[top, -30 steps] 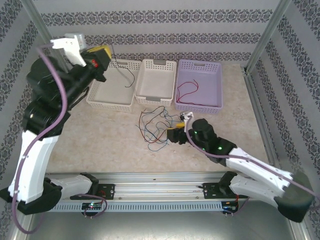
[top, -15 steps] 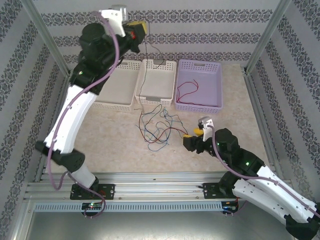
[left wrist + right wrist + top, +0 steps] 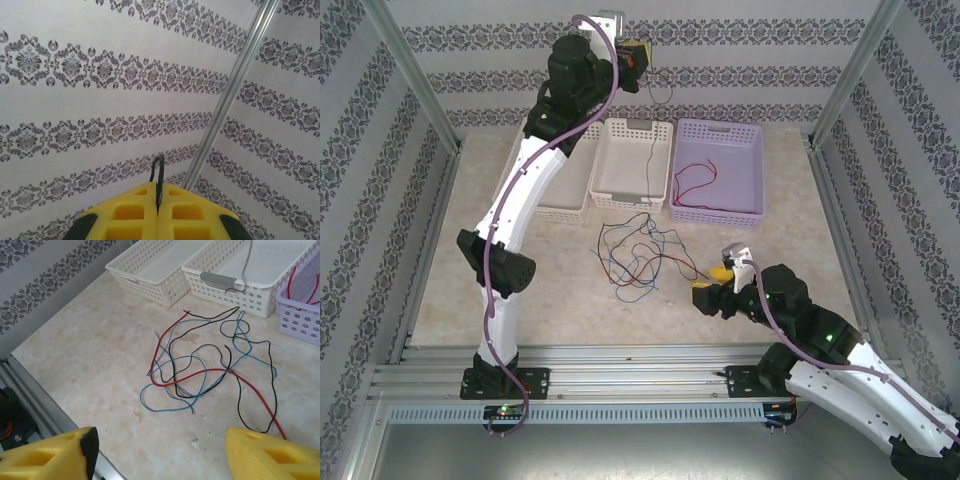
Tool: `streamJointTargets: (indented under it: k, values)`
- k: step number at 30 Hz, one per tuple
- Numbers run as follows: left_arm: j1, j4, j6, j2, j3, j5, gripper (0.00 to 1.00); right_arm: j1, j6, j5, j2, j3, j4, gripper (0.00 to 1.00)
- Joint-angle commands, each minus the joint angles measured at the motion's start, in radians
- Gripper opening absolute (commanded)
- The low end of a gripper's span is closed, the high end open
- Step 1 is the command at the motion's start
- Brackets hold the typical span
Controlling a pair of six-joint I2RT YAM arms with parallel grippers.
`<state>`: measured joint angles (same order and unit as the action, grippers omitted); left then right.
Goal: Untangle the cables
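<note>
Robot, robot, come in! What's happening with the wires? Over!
Left gripper shut on grey cable, high over middle basket. Right gripper open beside tangle. Nothing blocking.

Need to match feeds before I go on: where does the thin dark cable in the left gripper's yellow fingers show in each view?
Top external: the thin dark cable hangs from the left gripper, top centre, into the middle white plastic basket.
Left wrist: bottom centre, a loop pinched between the fingers.
Right wrist: the strand, top right, drops into that basket.
Shared landmark: the basket's grey tab.
</note>
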<state>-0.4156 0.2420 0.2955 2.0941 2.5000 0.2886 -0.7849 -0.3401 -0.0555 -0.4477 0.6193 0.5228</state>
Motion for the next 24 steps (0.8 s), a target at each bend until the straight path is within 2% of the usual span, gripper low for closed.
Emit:
streamJointTargets:
  k: [1,14,24]
  values:
    - [0.021,-0.076,0.001,0.014,0.047,0.016,0.00,-0.020,0.008,-0.015,0.003,-0.010,0.006,0.68]
    - [0.035,-0.137,0.027,0.030,0.168,-0.009,0.00,-0.027,0.013,-0.016,-0.003,-0.021,-0.010,0.69]
    - [0.044,-0.162,0.038,0.079,0.167,-0.014,0.00,-0.027,0.015,-0.023,-0.004,-0.023,-0.018,0.70]
